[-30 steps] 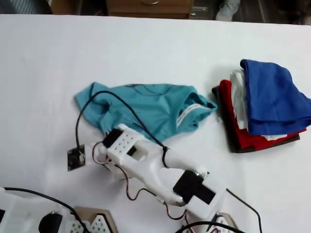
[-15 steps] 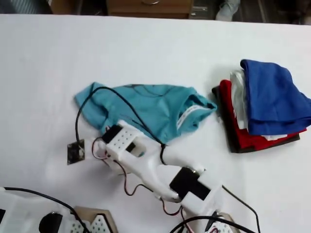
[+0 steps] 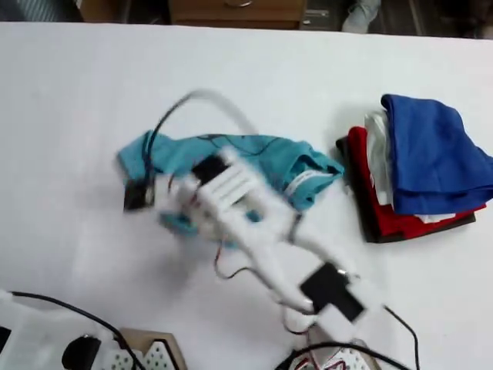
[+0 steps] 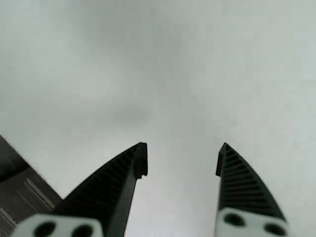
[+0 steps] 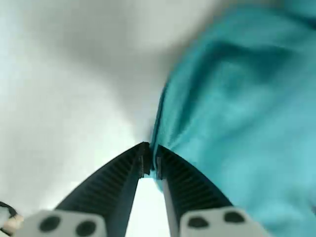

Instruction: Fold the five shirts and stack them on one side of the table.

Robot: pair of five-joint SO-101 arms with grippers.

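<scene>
A teal shirt [image 3: 269,158] lies crumpled at the middle of the white table [image 3: 77,85]. My right arm [image 3: 254,231] stretches over it from the near edge. In the right wrist view my right gripper [image 5: 149,160] is shut on an edge of the teal shirt [image 5: 232,98], with bare table beside it. At the right side a stack of folded shirts has a blue one [image 3: 431,150] on top, then a white one [image 3: 377,154], a red one [image 3: 377,208] and a dark one [image 3: 344,154]. My left gripper [image 4: 181,160] hangs open over bare table with nothing between its fingers.
The left arm's base [image 3: 46,339] sits at the near left corner. A black cable [image 3: 166,123] loops above the right arm's wrist. Wooden furniture [image 3: 235,11] stands beyond the far table edge. Free room lies left of and behind the teal shirt.
My right arm has swung up and away from the near edge, over the teal shirt, pulling the shirt's near left edge with it. The folded stack has not moved.
</scene>
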